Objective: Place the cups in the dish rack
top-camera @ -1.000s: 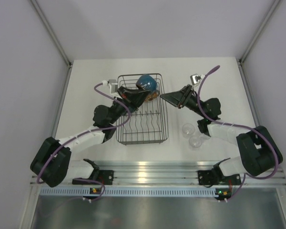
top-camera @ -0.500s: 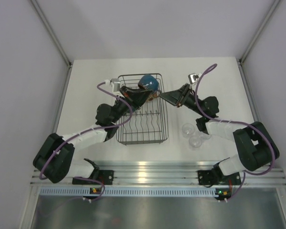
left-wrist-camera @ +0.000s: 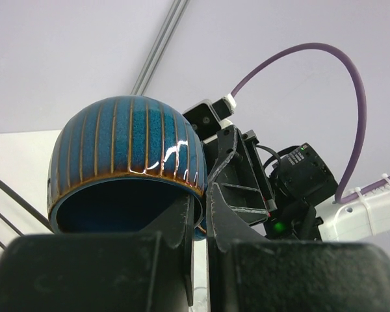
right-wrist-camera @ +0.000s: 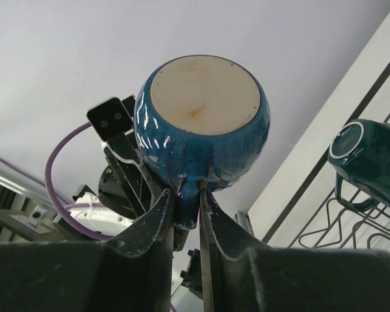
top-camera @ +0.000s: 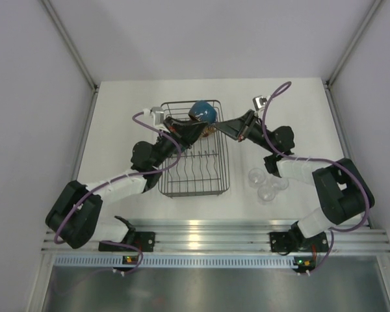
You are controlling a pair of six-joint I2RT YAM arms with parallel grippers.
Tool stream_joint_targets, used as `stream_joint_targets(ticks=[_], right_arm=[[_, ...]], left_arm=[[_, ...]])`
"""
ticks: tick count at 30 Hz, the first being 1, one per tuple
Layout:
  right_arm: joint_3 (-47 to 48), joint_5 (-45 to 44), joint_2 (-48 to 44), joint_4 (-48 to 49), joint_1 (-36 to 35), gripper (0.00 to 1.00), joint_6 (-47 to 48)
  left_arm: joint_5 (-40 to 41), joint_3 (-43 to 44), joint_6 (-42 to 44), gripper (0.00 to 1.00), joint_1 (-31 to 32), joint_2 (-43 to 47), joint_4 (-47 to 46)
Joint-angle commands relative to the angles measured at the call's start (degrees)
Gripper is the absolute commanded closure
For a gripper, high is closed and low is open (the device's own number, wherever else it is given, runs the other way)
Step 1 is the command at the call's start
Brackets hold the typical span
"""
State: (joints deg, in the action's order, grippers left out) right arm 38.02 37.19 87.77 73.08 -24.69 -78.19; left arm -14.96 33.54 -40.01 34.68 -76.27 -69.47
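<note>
A white table (top-camera: pixel 117 130) walled in pale panels fills the top view. At its upper middle the blue cup (top-camera: pixel 202 112) hangs mouth-down over the far end of the rack (top-camera: pixel 195 193), not yet in it. The left gripper (left-wrist-camera: pixel 201 201) is clenched on the cup's rim. The right gripper (right-wrist-camera: pixel 188 188) was already beside the cup, and within the last second its fingers have narrowed onto the opposite wall, so both now pinch the cup. We read this as a handover or a re-grip before setting down. The mug (right-wrist-camera: pixel 370 156) already sits in the rack. The glasses (top-camera: pixel 255 175) wait at lower right.
</note>
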Motion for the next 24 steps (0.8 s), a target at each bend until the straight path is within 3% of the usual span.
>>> stream_joint_targets(ticks=[1,4,9,13,18,19,24], right_arm=[[3.1,1.2,-0.7,12.5,-0.8,0.95,3.8],[3.0,1.0,-2.6,6.4,-1.2,1.00,8.9],[2.1,-3.4,-7.6,-10.0,-1.5,1.00,20.5],[2.0,-6.9,-10.9,-15.9,-1.4,1.00,24.8],[2.1,-10.8,-11.5,-18.1,-1.4,1.00,26.9],[2.1,-11.0,-11.3,-18.0,-1.3,1.00,27.0],[2.1,-11.6,-9.8,-15.1,-1.3,1.00,25.8]], left_arm=[[-0.2,2.9,-0.8,1.00,0.4,0.3,-14.4],[-0.2,2.8,-0.8,1.00,0.5,0.0,-14.3],[1.0,1.7,-0.8,1.00,0.4,-0.3,-14.3],[2.0,-0.3,-0.3,1.00,0.4,-0.1,-14.3],[4.1,-3.3,0.9,0.73,0.4,1.0,-14.2],[4.4,-3.7,1.1,0.63,0.4,1.1,-14.2],[5.8,-5.8,1.7,0.42,0.4,2.0,-14.2]])
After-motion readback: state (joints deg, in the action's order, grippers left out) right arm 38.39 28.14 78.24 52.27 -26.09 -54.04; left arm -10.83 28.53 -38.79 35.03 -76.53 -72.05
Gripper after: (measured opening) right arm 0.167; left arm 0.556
